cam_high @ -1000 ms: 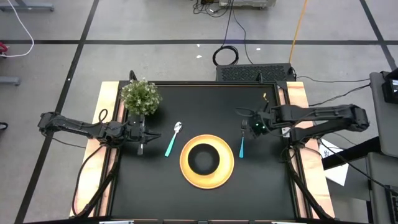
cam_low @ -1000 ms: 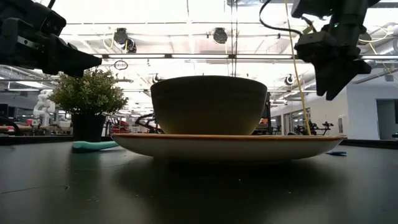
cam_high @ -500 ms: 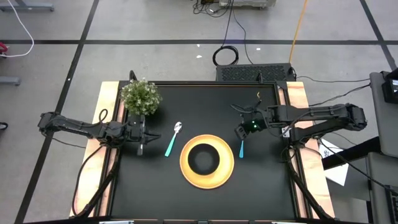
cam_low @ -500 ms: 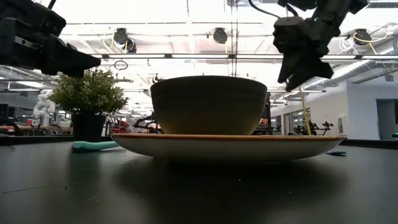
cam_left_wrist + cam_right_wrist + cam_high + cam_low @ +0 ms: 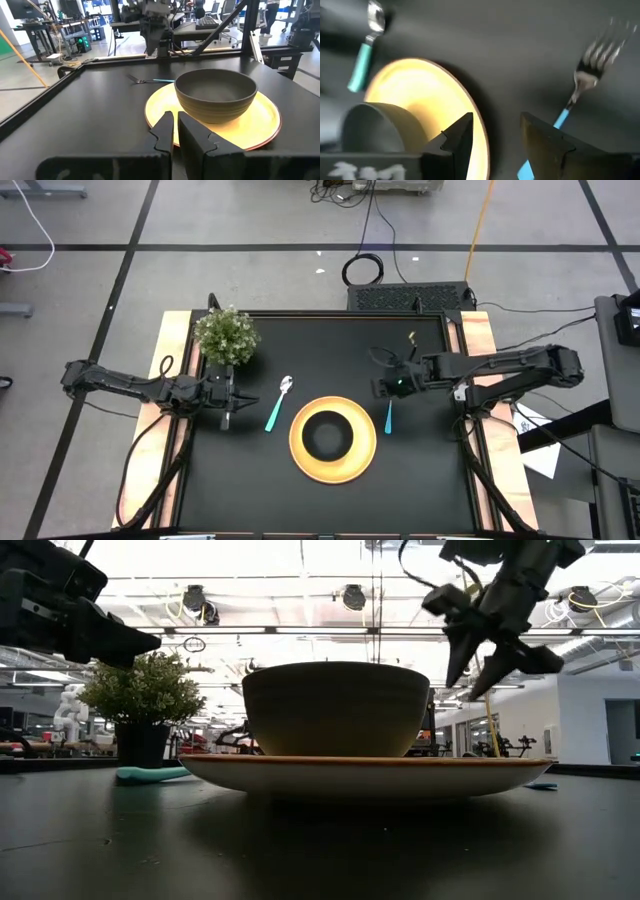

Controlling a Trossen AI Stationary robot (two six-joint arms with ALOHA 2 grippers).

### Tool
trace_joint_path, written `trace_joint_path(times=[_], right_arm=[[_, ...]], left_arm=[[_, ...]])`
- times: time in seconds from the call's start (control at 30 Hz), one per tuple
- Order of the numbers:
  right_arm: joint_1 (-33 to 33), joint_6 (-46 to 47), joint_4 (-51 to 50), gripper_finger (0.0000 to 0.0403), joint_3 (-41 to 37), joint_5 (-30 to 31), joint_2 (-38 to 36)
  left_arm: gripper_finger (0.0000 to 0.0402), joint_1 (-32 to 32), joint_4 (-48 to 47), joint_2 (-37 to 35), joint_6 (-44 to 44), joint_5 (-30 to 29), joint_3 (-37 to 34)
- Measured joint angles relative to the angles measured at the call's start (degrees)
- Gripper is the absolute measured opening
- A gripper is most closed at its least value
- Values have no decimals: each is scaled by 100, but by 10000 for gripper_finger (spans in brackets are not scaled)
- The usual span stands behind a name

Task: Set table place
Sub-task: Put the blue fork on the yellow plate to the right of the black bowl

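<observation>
The right gripper [image 5: 384,387] hangs over the table [image 5: 430,480] with its fingers spread and nothing between them, poised above the tine end of the fork [image 5: 389,412], which lies flat just beside the plate [image 5: 300,457] on the right arm's side. In the right wrist view the fork [image 5: 577,95] sits ahead of the parted fingers, apart from them and not yet touched. Its long axis runs front to back along the table, tines toward the far edge and handle toward the near edge, roughly parallel with the plate's flank. This arm is much the nearer of the two to the fork, so any pick or nudge of it would likely fall to this gripper, coming down from above. The fork is slim, with a metal head and a teal handle. The black bowl [image 5: 326,435] rests in the middle of the yellow plate, and the spoon [image 5: 277,404], also teal-handled, lies angled just off the plate's other side. The left gripper [image 5: 226,418] waits near the spoon with its fingers nearly together, holding nothing, beside the plant [image 5: 226,335].
</observation>
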Motion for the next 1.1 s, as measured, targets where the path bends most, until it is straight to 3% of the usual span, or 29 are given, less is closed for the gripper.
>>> trace_joint_path(times=[0.47, 0.83, 1.1], right_arm=[[251, 812, -856, 153, -2, -192, 780], [570, 1364, -998, 153, -2, -193, 861], [693, 1379, -879, 153, -4, -470, 1442]], left_arm=[[31, 0, -41, 0, -126, 4, 0], [31, 0, -215, 0, -131, 4, 0], [31, 0, -210, 1, -175, 4, 0]])
